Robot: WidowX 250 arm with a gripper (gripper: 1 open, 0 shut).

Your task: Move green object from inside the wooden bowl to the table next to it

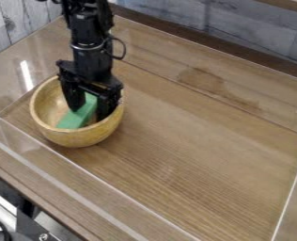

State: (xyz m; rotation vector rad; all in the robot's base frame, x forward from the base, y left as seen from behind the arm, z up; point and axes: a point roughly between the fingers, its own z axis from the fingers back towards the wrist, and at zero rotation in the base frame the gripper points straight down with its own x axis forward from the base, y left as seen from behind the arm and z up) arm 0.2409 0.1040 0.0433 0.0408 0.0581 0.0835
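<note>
The wooden bowl (57, 130) sits at the left of the brown table (201, 151). Inside it lies the green object (78, 118), a flat bright green block, partly covered by the arm. My black gripper (91, 105) points straight down into the bowl with its jaws open. One finger stands on each side of the block. From this view I cannot tell whether the fingertips touch it.
Low clear acrylic walls (138, 221) edge the tabletop on all sides. Bare wood-grain surface stretches to the right of the bowl. A grey plank wall (239, 24) rises behind the table.
</note>
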